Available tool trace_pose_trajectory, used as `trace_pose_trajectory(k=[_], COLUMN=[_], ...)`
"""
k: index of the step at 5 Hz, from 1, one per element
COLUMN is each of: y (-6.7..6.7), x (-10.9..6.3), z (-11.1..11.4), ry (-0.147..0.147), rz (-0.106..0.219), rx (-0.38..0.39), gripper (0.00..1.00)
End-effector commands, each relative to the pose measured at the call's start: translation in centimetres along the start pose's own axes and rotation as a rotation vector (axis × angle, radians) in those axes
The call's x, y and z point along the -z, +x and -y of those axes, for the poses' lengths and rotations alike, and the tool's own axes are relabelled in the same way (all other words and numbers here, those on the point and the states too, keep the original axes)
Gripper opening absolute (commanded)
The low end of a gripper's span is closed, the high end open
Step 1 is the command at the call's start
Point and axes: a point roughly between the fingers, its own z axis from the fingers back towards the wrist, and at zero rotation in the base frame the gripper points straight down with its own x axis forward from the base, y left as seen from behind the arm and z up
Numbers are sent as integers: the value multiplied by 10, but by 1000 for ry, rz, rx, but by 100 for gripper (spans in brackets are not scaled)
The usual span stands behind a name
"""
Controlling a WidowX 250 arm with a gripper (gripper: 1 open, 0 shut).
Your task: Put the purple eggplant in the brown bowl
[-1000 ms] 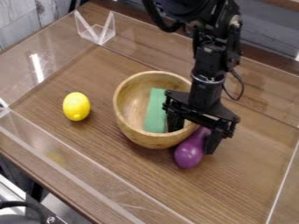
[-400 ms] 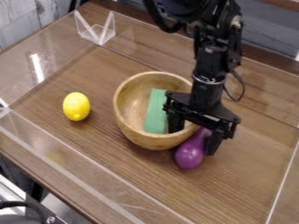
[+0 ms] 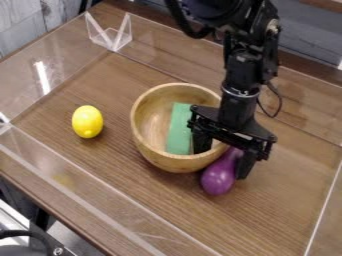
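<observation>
The gripper [image 3: 230, 148] is hanging straight down from the black arm [image 3: 242, 60], its dark fingers straddling the near-right rim of the bowl. Its fingers are reaching down around the upper, stem end of the purple eggplant [image 3: 218, 177], which is sitting directly beneath and slightly in front of the gripper. Whether the jaws are actually pressing on the eggplant or merely standing beside it is not something this view is showing, so the grip cannot be told. The eggplant's fatter rounded end is resting on the wooden table [image 3: 120, 205], outside the bowl and close against its outer wall.

Just to the left of the gripper, the brown bowl [image 3: 150, 142] is sitting upright on the table, its thick rim passing between the gripper's fingers. Inside the bowl a green rectangular block [image 3: 181, 125] is leaning on its edge, tilted against the far-right inner wall, near the gripper's left side.

Farther left, well apart from the gripper and beyond the bowl, a yellow lemon [image 3: 87, 121] is lying on the table. A clear plastic wall [image 3: 40, 70] is running around the work surface, and a clear angled stand [image 3: 110, 32] is sitting at the far-left corner.
</observation>
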Motion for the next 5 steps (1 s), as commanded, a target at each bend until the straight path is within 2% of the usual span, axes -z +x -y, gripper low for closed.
trace_pose_trajectory(k=[1, 5], y=[-21, -23], x=[24, 24], z=[12, 14], ry=[11, 14], rz=[-103, -118], rx=[12, 2], gripper=[100, 100])
